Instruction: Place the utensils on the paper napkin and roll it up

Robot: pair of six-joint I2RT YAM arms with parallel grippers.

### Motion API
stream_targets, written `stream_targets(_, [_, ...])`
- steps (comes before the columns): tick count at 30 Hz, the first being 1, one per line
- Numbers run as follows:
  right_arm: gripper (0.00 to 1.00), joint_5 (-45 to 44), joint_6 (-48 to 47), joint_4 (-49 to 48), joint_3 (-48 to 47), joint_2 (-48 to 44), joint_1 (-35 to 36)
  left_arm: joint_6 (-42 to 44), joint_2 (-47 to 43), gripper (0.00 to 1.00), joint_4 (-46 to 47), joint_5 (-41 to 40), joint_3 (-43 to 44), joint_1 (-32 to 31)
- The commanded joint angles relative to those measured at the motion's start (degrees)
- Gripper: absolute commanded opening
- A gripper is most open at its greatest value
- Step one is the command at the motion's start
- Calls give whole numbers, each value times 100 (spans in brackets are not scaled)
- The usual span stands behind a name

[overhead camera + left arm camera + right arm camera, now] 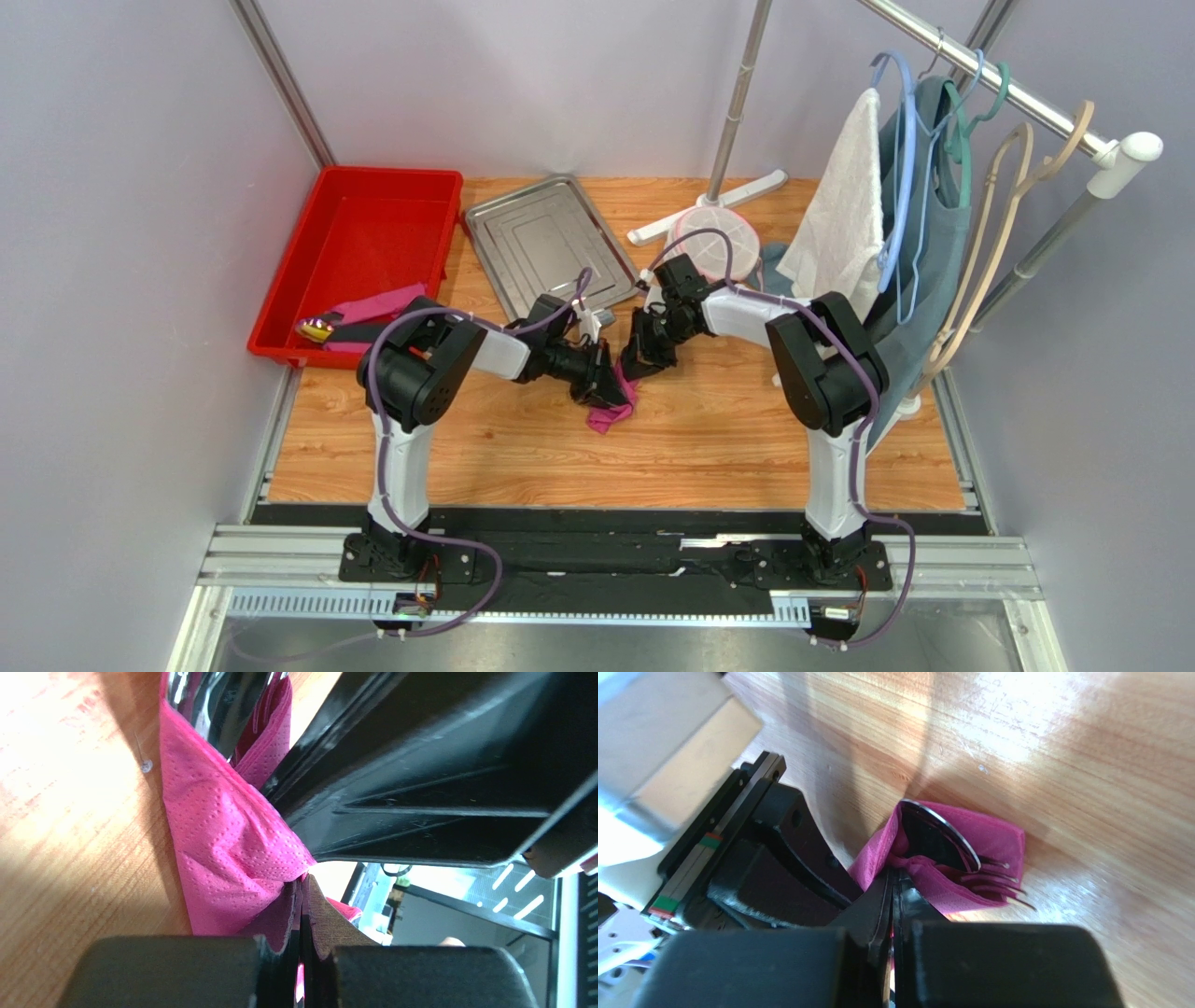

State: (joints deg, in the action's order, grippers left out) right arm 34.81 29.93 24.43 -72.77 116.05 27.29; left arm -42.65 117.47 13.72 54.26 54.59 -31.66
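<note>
The magenta-pink paper napkin (613,408) lies folded around the utensils at the table's middle. My left gripper (606,378) and right gripper (643,359) meet over it. In the left wrist view the left gripper (304,882) is shut, pinching a fold of the paper napkin (224,854). In the right wrist view the right gripper (892,873) is shut on another fold of the paper napkin (990,840). A shiny spoon bowl (941,836) and fork tines (1001,885) stick out of the wrap's open end. Dark shiny utensils (224,707) also show inside the fold.
A steel tray (547,241) lies behind the grippers, a red bin (362,252) with a pink sheet at the far left. A white stand base (709,207), a round white lid (713,241) and a rack with a white towel (842,196) and hangers stand at the right.
</note>
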Motion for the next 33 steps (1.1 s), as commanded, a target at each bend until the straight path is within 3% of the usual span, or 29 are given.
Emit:
stream_targets(1, [4,-369,-585,545,-562,-275,-136,442,373,0,-739,-302,-53,19])
stream_targets(13, [23,254,-445,880,-721,-478,-303,732,330,4,-941,-442,-27,19])
stream_targets(33, [20,545,-23,300,-457,216,-22,1295,110,2,-1345,-654,105,-86])
